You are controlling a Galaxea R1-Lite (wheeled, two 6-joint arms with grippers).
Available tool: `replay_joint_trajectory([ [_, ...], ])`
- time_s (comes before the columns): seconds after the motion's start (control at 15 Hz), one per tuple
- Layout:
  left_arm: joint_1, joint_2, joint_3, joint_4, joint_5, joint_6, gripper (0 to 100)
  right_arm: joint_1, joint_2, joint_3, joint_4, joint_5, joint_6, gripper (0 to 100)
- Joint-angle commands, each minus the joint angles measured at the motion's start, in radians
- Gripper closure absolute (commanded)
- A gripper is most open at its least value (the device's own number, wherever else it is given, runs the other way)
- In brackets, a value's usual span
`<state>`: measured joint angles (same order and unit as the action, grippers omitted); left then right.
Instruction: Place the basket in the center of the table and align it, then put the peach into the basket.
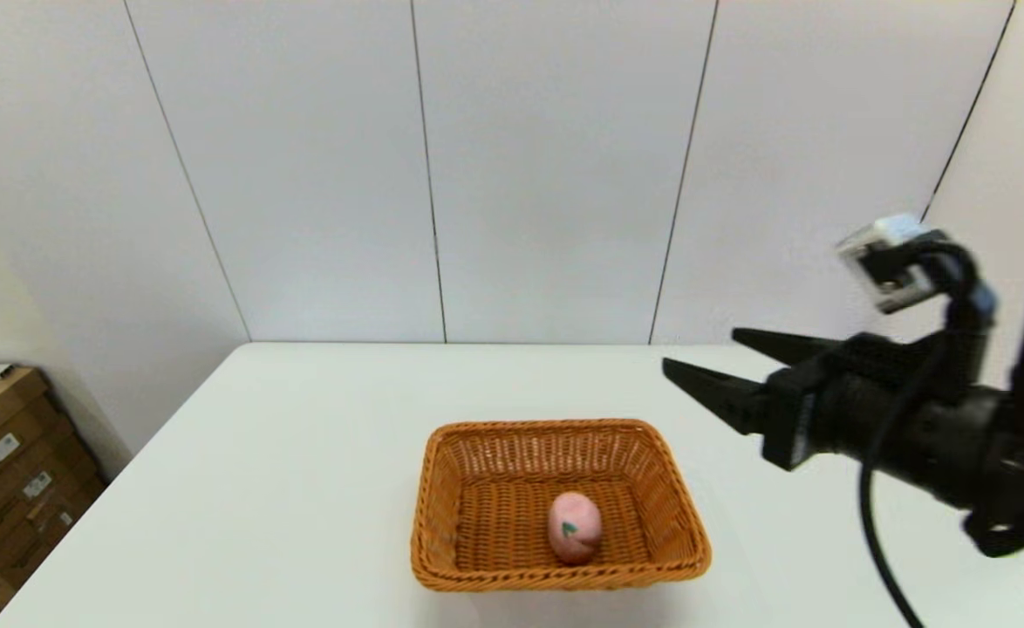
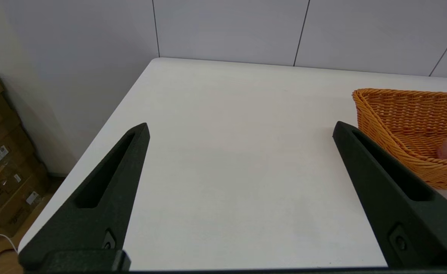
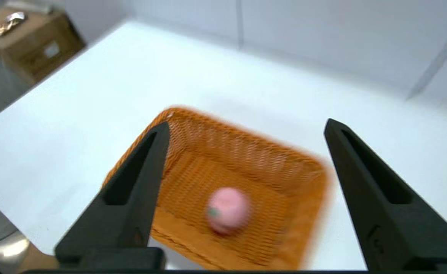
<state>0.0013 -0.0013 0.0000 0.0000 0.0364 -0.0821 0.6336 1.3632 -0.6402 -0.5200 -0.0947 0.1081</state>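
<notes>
White wall panels back the table (image 1: 303,453), a broad white top whose bare surface runs out on every side of the basket (image 1: 559,504). That basket sits near the middle of the table's width, toward the robot's edge, its long sides roughly square with the table's edges, so placing and aligning look finished. Cardboard boxes (image 1: 6,471) stand on the floor off the table's left side. Over the table's right part, the right gripper (image 1: 713,366) hangs in the air above and to the right of the basket, jaws spread wide and holding nothing. Back by the table's near edge, the left gripper (image 2: 238,133) is also wide apart and empty. Inside the basket, on its woven floor, lies the peach (image 1: 574,527), touched by neither gripper. By my reading, both parts of the task are done.
</notes>
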Motion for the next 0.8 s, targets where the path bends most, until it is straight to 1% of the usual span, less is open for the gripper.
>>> replay_joint_trajectory([
  [0.07, 0.000, 0.000, 0.000, 0.000, 0.000, -0.001, 0, -0.325, -0.535, 0.218, 0.137, 0.003, -0.268, 0],
  [0.13, 0.000, 0.000, 0.000, 0.000, 0.000, -0.001, 0, -0.417, -0.622, 0.264, 0.152, 0.000, -0.294, 0],
  [0.2, 0.000, 0.000, 0.000, 0.000, 0.000, -0.001, 0, -0.503, -0.722, 0.298, 0.181, 0.006, -0.300, 0],
  [0.27, -0.001, 0.000, 0.000, 0.000, 0.000, -0.001, 0, -0.568, -0.823, 0.318, 0.241, 0.007, -0.298, 0],
  [0.33, 0.000, 0.000, 0.000, 0.000, 0.000, -0.001, 0, -0.606, -0.917, 0.324, 0.319, 0.007, -0.294, 0],
  [0.4, 0.000, 0.000, 0.000, 0.000, 0.000, -0.001, 0, -0.621, -1.026, 0.327, 0.426, 0.027, -0.295, 0],
  [0.47, 0.000, 0.000, 0.000, 0.000, 0.000, -0.001, 0, -0.623, -1.092, 0.329, 0.489, 0.055, -0.291, 0],
  [0.53, 0.000, 0.000, 0.000, 0.000, 0.000, -0.001, 0, -0.623, -1.132, 0.344, 0.518, 0.070, -0.284, 0],
  [0.67, -0.001, 0.000, 0.000, 0.000, 0.000, -0.002, 0, -0.623, -1.219, 0.425, 0.526, 0.072, -0.260, 0],
  [0.73, 0.000, 0.000, 0.000, 0.000, 0.000, -0.002, 0, -0.623, -1.285, 0.488, 0.528, 0.072, -0.257, 0],
  [0.8, -0.001, 0.000, 0.000, 0.000, 0.000, -0.001, 0, -0.624, -1.371, 0.573, 0.512, 0.072, -0.261, 0],
])
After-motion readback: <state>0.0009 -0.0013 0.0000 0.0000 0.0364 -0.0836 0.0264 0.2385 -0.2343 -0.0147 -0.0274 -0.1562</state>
